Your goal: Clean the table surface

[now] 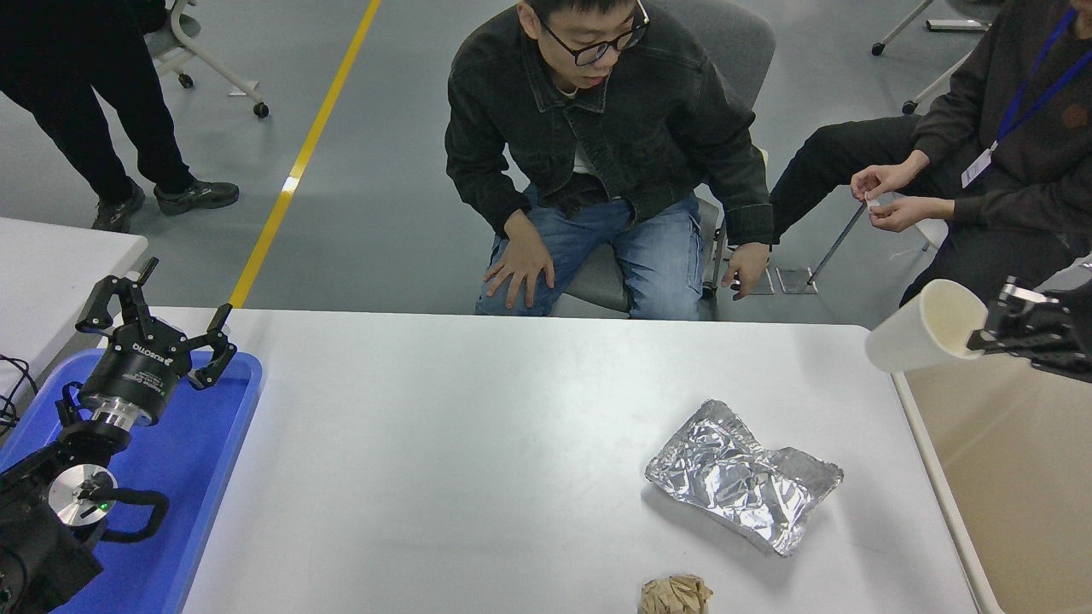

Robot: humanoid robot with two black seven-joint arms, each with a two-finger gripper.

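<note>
You have the right gripper (pixel 981 339) clamped on the paper cup (pixel 926 327) past the counter (pixel 478 443) edge | crumpled foil (pixel 742 486), paper wad (pixel 676 595) remain | left gripper (pixel 158 328) parked apart over the blue tray (pixel 205 460).

Robotics lab: grey floor with yellow line (pixel 300 158), wheeled chairs (pixel 205 51), seated onlookers (pixel 597 145).
</note>
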